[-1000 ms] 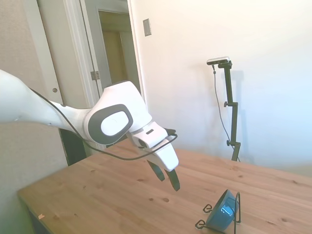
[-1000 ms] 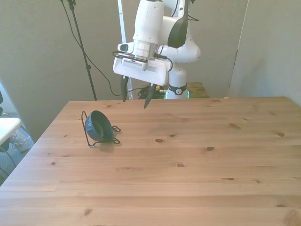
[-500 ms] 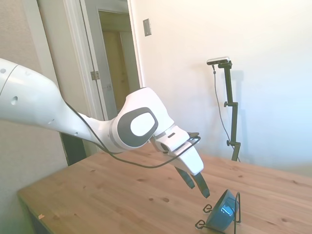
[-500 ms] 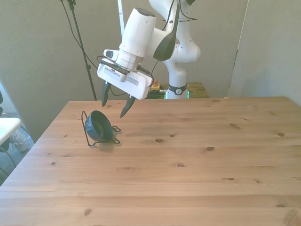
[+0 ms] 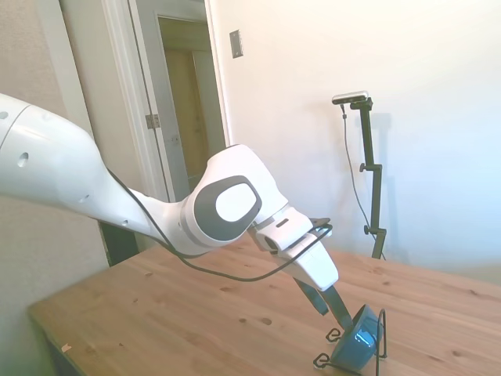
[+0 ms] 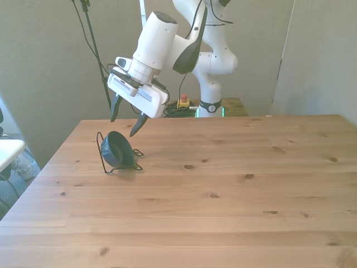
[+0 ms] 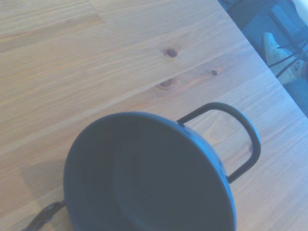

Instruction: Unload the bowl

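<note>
The small dark teal bowl [image 6: 119, 149] leans on its edge in a thin black wire rack [image 6: 102, 149] near the front view's left edge of the wooden table [image 6: 223, 190]. It also shows low in the side view, the bowl [image 5: 356, 345] propped against the rack's upright loop [image 5: 382, 333]. My gripper [image 6: 126, 118] hangs open just above and slightly behind the bowl, fingers pointing down, holding nothing. In the side view the gripper [image 5: 337, 307] sits right above the bowl's rim. The wrist view's lower middle is filled by the bowl's dark inside [image 7: 149, 183] with the rack's loop [image 7: 240, 139] behind it.
A doorway [image 5: 184, 102] and white wall stand behind the table in the side view. A white object [image 6: 8, 151] sits off the table at the front view's left edge. Cables hang behind the table's far edge.
The gripper has swung toward the front view's left, from over the table's far middle to just above the bowl. It stays open. Bowl and rack have not moved.
</note>
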You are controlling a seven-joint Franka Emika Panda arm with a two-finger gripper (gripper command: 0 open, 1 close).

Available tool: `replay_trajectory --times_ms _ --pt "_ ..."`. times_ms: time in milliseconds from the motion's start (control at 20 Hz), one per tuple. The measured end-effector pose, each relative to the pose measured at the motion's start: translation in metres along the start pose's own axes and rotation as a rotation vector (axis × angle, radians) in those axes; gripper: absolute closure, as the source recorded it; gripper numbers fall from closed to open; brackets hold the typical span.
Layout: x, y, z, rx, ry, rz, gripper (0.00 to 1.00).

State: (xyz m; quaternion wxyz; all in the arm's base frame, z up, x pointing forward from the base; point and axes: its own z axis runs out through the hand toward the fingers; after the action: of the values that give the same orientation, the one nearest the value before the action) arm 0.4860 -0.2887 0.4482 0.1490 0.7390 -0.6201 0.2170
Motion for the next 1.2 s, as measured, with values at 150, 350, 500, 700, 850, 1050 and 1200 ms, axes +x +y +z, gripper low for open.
replay_trajectory --times_ms 150,350,500,700,850,1050,1200 --pt "0.006 0.002 0.010 -0.016 0.000 0.009 0.00" --pt "0.012 0.004 0.023 -0.038 -0.001 0.018 0.00" --pt "0.020 0.005 0.027 -0.045 0.007 0.028 0.00" --pt "0.025 0.000 0.033 -0.051 0.014 0.029 0.00" --pt "0.027 -0.001 0.039 -0.061 0.015 0.031 0.00" --pt "0.035 0.001 0.044 -0.070 0.022 0.041 1.00" --pt "0.040 0.002 0.047 -0.074 0.026 0.047 1.00"
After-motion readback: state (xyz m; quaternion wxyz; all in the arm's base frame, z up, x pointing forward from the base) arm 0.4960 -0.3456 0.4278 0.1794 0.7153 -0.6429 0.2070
